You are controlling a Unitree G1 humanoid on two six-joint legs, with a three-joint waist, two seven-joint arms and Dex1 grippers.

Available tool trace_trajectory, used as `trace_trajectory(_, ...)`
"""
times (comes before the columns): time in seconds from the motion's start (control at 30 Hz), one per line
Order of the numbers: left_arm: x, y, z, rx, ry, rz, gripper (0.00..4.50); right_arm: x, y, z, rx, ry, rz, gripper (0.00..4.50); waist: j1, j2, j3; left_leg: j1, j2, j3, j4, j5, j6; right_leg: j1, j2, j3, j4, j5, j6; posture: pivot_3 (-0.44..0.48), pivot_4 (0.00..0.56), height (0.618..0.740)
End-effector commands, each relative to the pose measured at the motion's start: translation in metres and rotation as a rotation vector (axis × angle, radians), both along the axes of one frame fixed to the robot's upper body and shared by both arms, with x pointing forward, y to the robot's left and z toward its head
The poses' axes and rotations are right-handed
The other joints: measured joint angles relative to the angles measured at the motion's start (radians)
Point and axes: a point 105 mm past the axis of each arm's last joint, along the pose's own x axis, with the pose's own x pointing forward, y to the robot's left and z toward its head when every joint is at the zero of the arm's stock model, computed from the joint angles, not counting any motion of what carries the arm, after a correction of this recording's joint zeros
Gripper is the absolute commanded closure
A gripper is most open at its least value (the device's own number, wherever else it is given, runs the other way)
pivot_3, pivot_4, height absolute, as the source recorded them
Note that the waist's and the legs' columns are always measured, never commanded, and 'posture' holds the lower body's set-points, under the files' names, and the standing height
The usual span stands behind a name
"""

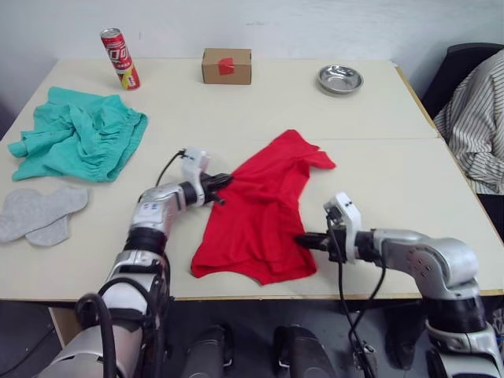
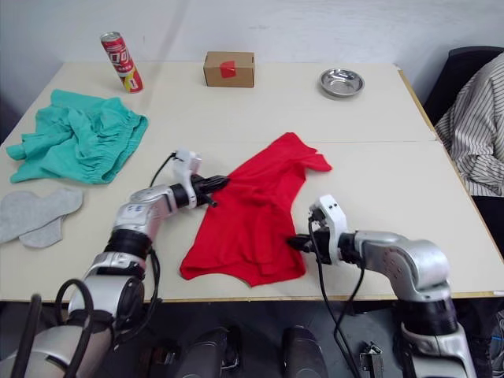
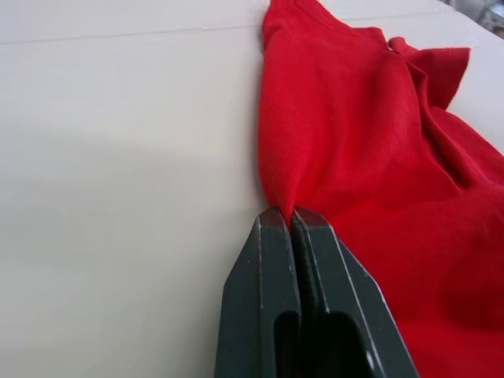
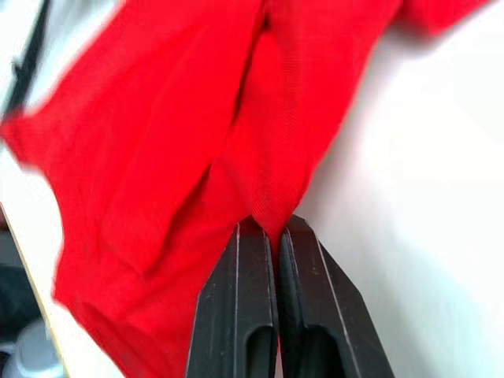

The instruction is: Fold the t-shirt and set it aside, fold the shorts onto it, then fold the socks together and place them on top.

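The red t-shirt (image 1: 264, 209) lies crumpled lengthwise in the middle of the table. My left gripper (image 1: 221, 183) is shut on its left edge; the wrist view shows a pinch of red cloth (image 3: 283, 185) caught between the fingertips. On the shirt's right edge near the table front, my right gripper (image 1: 304, 240) is shut on a fold of the fabric (image 4: 272, 193). The teal shorts (image 1: 79, 134) lie bunched at the far left. Two grey socks (image 1: 38, 213) lie overlapping near the left front edge.
A red can (image 1: 120, 59), a small cardboard box (image 1: 227, 65) and a metal bowl (image 1: 340, 79) stand along the table's far edge. A person in a striped shirt (image 1: 476, 118) sits at the right side. Bare tabletop (image 1: 394, 177) lies right of the t-shirt.
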Motion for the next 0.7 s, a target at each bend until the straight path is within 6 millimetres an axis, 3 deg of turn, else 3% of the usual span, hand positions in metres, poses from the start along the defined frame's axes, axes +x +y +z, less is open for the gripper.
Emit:
trace_trajectory(0.03, -0.006, 0.026, 0.022, -0.019, -0.071, 0.092, 4.47, 0.010, 0.018, 0.003, 0.015, -0.030, 0.064, 4.50, 0.000, 0.000, 0.000, 0.000, 0.000, 0.000, 0.000, 0.000, 0.000, 0.000, 0.000, 0.000, 0.000, 0.000, 0.000, 0.000, 0.150, 0.740)
trace_trajectory(0.33, -0.022, 0.043, 0.026, 0.007, -0.125, 0.123, 4.47, 0.021, 0.029, 0.003, 0.016, 0.002, 0.106, 4.50, 0.004, 0.000, 0.000, 0.000, -0.002, 0.000, 0.000, 0.000, 0.001, 0.001, -0.002, 0.000, 0.000, 0.000, 0.000, 0.000, 0.150, 0.740)
trace_trajectory(0.37, -0.025, 0.045, 0.025, -0.006, -0.101, 0.111, 4.28, 0.023, 0.026, 0.004, 0.025, 0.033, 0.076, 4.50, 0.002, 0.000, 0.000, 0.000, -0.002, 0.000, 0.000, 0.000, 0.000, 0.000, -0.002, 0.000, 0.000, 0.000, 0.000, 0.000, 0.150, 0.740)
trace_trajectory(0.4, -0.031, 0.048, 0.020, 0.033, -0.076, 0.075, 4.04, 0.021, 0.025, 0.010, 0.058, 0.054, 0.072, 4.14, 0.002, 0.000, 0.000, 0.000, -0.002, 0.000, 0.000, 0.000, 0.000, 0.000, -0.002, 0.000, 0.000, 0.000, 0.000, 0.000, 0.150, 0.740)
trace_trajectory(0.47, -0.040, 0.056, 0.013, 0.113, -0.055, 0.043, 3.62, 0.016, 0.021, 0.017, 0.084, 0.069, 0.082, 3.85, -0.004, 0.000, 0.000, 0.000, -0.001, 0.000, 0.000, 0.000, 0.000, 0.000, -0.001, 0.000, 0.000, 0.000, 0.000, 0.000, 0.150, 0.740)
trace_trajectory(0.53, -0.054, 0.069, 0.013, 0.192, -0.095, -0.012, 2.98, 0.006, 0.009, 0.022, 0.045, -0.003, 0.137, 3.18, -0.004, 0.000, 0.000, 0.000, -0.001, 0.001, -0.002, 0.000, -0.001, -0.002, -0.001, 0.001, 0.000, 0.000, 0.000, 0.000, 0.150, 0.740)
trace_trajectory(0.6, -0.070, 0.085, 0.008, 0.343, -0.124, -0.078, 2.31, -0.002, -0.007, 0.026, -0.044, -0.178, 0.220, 2.44, -0.001, 0.000, 0.000, 0.000, -0.001, 0.001, -0.004, 0.000, -0.001, -0.003, -0.001, 0.001, -0.001, 0.000, -0.001, 0.000, 0.150, 0.740)
trace_trajectory(0.63, -0.080, 0.093, 0.006, 0.452, -0.168, -0.133, 2.01, -0.001, -0.015, 0.030, -0.104, -0.348, 0.283, 2.11, 0.000, 0.000, 0.000, -0.001, -0.001, 0.002, -0.006, -0.001, -0.002, -0.003, -0.001, 0.001, -0.004, 0.000, -0.001, 0.000, 0.150, 0.740)
trace_trajectory(0.7, -0.100, 0.091, 0.019, 0.606, -0.413, -0.299, 1.37, 0.003, -0.031, 0.031, -0.207, -0.544, 0.360, 1.41, 0.001, 0.000, 0.000, 0.000, -0.001, 0.004, -0.007, -0.004, -0.006, -0.003, -0.001, 0.000, -0.010, 0.000, -0.001, 0.000, 0.150, 0.740)
